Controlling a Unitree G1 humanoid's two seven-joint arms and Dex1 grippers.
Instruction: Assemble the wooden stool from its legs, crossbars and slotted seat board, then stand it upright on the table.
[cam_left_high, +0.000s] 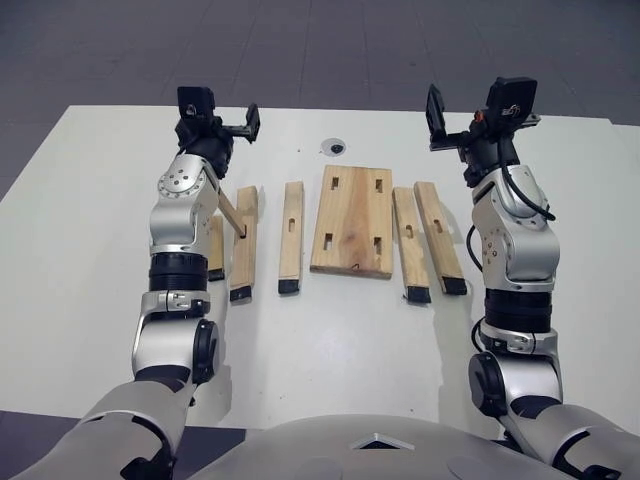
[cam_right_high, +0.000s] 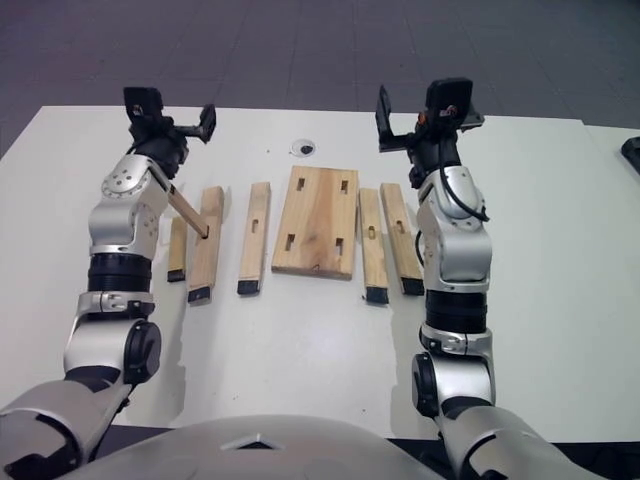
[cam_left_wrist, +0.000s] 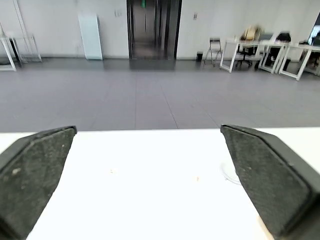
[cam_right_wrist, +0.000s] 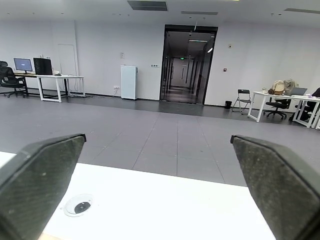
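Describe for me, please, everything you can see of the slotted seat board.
The slotted seat board is a flat rectangular slab of pale wood with visible grain and four small rectangular slots, two toward each end. It lies flat on the white table, roughly midway between the arms, not yet assembled. A wooden leg lies apart on its left; a second leg lies close along its right edge, whether touching I cannot tell. Nothing rests on it.
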